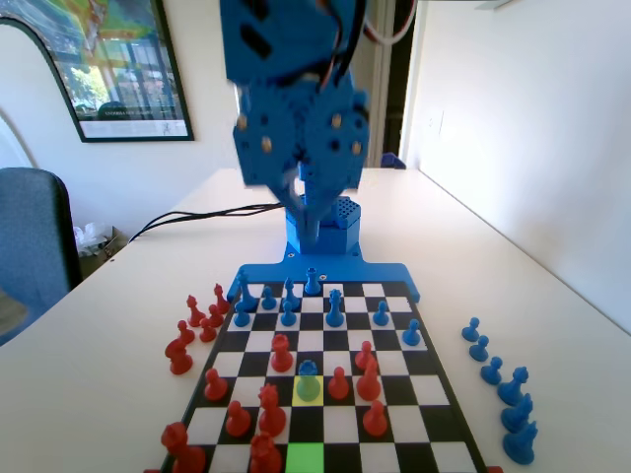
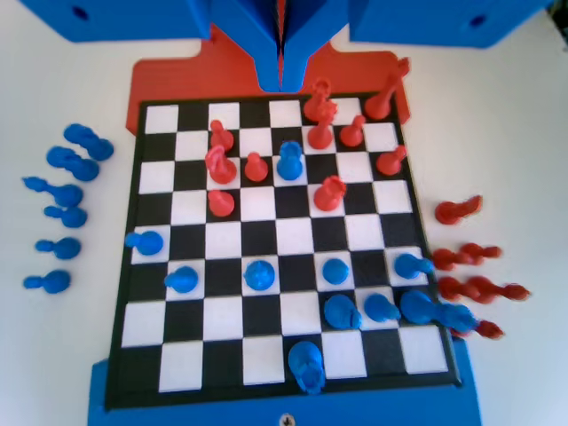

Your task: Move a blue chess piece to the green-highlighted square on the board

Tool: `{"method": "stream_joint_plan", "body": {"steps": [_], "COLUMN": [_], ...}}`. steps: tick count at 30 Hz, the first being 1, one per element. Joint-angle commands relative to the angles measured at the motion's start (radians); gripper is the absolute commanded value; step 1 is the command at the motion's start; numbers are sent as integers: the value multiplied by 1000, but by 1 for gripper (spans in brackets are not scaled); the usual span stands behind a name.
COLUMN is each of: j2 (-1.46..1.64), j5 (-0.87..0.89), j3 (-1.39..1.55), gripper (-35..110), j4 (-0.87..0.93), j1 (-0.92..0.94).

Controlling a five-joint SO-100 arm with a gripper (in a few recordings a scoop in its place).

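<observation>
No brand, label or legible writing appears on the board, the pieces or the arm. The framed poster (image 1: pixel 113 64) on the wall carries a white caption strip, but its text is too small to read.

The gripper (image 2: pixel 281 75) hangs high above the board (image 2: pixel 151 346), raised well clear of every piece. In the wrist view the two jaws descend from the top edge and meet along a thin vertical seam, so they are closed together with nothing between them. In the fixed view the gripper (image 1: pixel 301 212) appears blurred above the far end of the board, touching nothing.

The blue chess piece (image 1: pixel 309 378) stands upright on the yellow-tinted square (image 1: pixel 309 391), in the second row from the near edge in the fixed view. In the wrist view this piece (image 2: pixel 289 161) sits among the red pieces (image 2: pixel 232 164) near the far end. The green-highlighted square (image 1: pixel 306 458) lies in the nearest row of the fixed view, two squares closer to the camera in the same column as the piece, and is unoccupied.

Captured blue pieces (image 1: pixel 503 384) stand on the table (image 1: pixel 552 276) to the right of the board in the fixed view; captured red pieces (image 1: pixel 192 330) stand to its left.
</observation>
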Motion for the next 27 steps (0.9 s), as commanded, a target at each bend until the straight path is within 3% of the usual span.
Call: {"method": "stream_joint_plan", "body": {"steps": [1,27], "j2": [-48,-275], "j5": [9,-95], "j3": [-115,-163], "gripper": [5,10], "j4": [-2,-163], "j1": [0,71]}}
